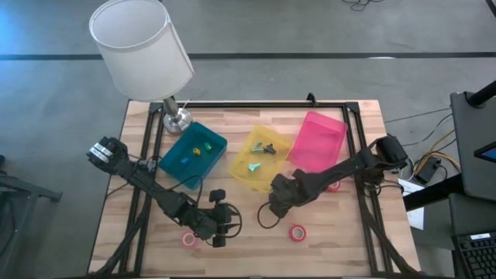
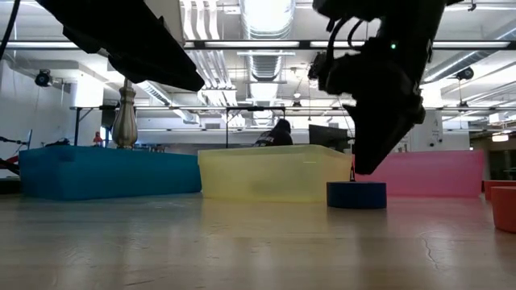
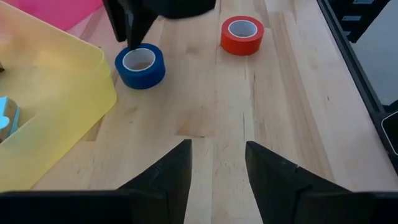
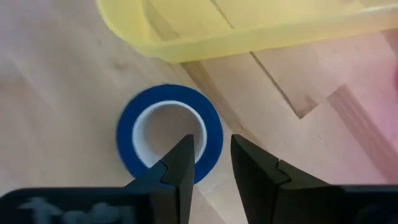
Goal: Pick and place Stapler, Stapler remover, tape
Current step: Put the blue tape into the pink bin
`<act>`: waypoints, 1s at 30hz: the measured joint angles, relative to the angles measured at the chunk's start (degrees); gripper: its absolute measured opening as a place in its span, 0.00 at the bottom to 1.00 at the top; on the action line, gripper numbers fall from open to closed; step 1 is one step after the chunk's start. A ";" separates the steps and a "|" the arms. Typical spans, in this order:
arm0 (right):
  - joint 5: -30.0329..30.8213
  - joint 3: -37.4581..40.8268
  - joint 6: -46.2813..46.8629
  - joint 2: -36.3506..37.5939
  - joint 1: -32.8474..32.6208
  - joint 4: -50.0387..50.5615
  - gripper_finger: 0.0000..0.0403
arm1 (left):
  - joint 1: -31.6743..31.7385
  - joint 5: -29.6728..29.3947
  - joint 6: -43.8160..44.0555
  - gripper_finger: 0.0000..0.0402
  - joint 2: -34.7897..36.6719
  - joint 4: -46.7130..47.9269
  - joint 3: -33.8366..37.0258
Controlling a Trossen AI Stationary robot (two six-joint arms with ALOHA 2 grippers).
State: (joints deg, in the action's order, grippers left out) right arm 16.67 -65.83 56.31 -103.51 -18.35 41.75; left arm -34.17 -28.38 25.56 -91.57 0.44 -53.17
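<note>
Nearest the table's (image 1: pixel 256 252) front edge we see the pink tape roll (image 1: pixel 188 239) and the red tape roll (image 1: pixel 297 232). The left gripper (image 1: pixel 219 231) waits beside the pink one, its jaws apart and empty. Just behind, the right gripper (image 4: pixel 208 163) hangs over the blue tape roll (image 4: pixel 169 132), fingers straddling the ring's wall, slightly apart, not yet clamped. Beyond stand the yellow bin (image 1: pixel 260 160), blue bin (image 1: pixel 194 154) and pink bin (image 1: pixel 318 140).

Grey concrete floor (image 1: pixel 310 31) all round the wooden table (image 1: pixel 248 240), a dark line crossing it. A lamp (image 1: pixel 142 46) with a white shade stands at the table's far left corner. Across the room, ceiling ducts (image 2: pixel 266 60) and bright strip lights (image 2: pixel 266 12) overhead, a seated person (image 2: pixel 278 133) in the distance.
</note>
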 joint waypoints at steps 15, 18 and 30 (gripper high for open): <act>-2.02 -0.41 -4.19 -4.74 0.04 0.51 0.20 | 0.00 0.00 -0.06 0.38 0.00 -0.45 0.00; -6.52 -0.83 -5.20 -3.11 0.24 2.21 0.13 | 0.00 0.00 -0.06 0.38 0.00 -0.41 0.00; -1.67 -2.29 -0.03 6.78 -0.13 30.20 0.13 | 0.00 0.00 -0.10 0.38 0.00 -0.43 0.00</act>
State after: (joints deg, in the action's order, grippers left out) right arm 15.00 -68.12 56.27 -96.73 -18.48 71.95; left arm -34.17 -28.38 25.45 -91.57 0.01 -53.17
